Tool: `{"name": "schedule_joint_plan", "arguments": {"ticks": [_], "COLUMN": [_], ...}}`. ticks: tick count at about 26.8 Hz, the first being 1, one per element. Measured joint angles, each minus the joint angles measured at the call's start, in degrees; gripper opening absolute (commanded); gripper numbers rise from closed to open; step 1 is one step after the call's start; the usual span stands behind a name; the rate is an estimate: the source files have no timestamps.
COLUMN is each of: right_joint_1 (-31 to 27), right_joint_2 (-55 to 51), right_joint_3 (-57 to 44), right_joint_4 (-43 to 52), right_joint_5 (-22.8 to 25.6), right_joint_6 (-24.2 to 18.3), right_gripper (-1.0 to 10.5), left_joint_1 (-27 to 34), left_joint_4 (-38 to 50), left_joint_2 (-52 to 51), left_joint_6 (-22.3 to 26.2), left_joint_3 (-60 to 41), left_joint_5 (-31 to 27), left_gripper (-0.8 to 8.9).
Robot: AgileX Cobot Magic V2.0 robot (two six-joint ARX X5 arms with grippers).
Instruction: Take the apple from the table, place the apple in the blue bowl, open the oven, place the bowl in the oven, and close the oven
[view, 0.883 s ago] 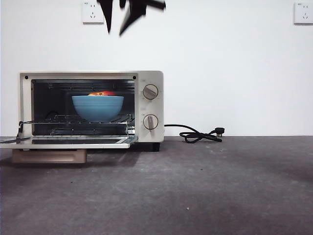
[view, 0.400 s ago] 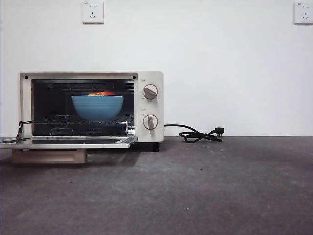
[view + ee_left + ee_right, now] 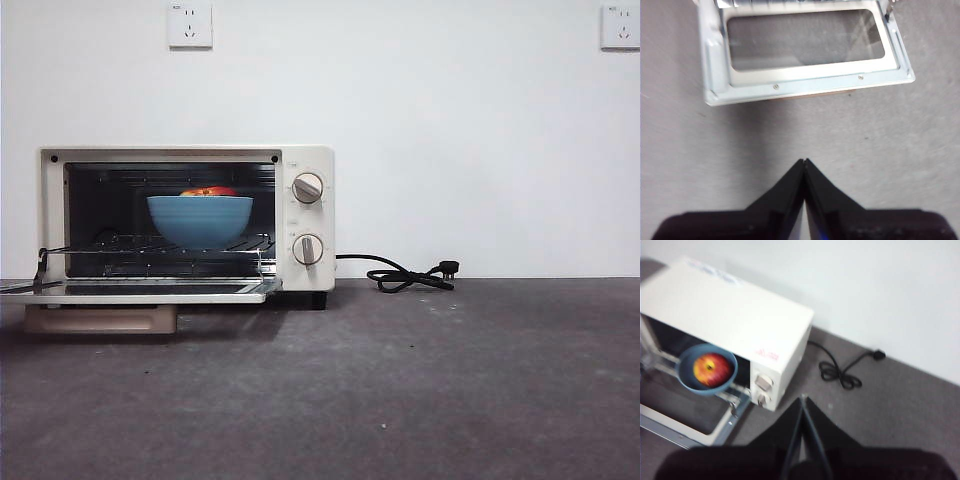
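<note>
Jaws: both pairs pressed together, empty | apple (image 3: 209,191) in blue bowl (image 3: 200,220) | oven (image 3: 305,215) door down

The right gripper (image 3: 803,401) hangs high above the table (image 3: 900,405), its two black jaws pressed together to a point, holding nothing. Below it stands the cream oven (image 3: 735,315), seen from above and slightly blurred, with its door (image 3: 685,425) folded down flat and two knobs (image 3: 761,390) on its front panel. The bowl (image 3: 687,377) sits at the oven's mouth with the apple (image 3: 710,369) inside it, and a black cord (image 3: 842,372) lies coiled on the table beside the oven, near the white wall (image 3: 865,285).
</note>
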Motion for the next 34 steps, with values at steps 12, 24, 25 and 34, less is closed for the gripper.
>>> {"name": "schedule_joint_plan", "arguments": {"ticks": [12,24,25,34], "right_joint_1": [0.09,0.09,0.09,0.09], "right_joint_2": [-26.51,-62.16,-65.48,-73.24], "right_joint_3": [-26.86,-76.78,-79.80,-85.96], "right_joint_4": [0.02,7.02,8.46,14.69], "right_joint_5": [-5.31,-5.92,-7.37,-15.41], "right_joint_6": [1.55,13.38,15.12,22.88], "right_gripper": [0.0,0.0,0.0,0.0], "left_joint_1": [5.27,16.35,16.83,18.08], "left_joint_4": [5.01,7.48,8.72,18.60], "left_joint_2": [18.29,31.61,32.96,41.09], "left_joint_6": [-1.05,-2.40,-2.93,-9.88], "left_joint_3": [0.00,0.00,0.00,0.00], "left_joint_5": [3.34,10.91,13.20,17.18], "left_gripper": [-0.09,-0.09,-0.09,-0.09]}}
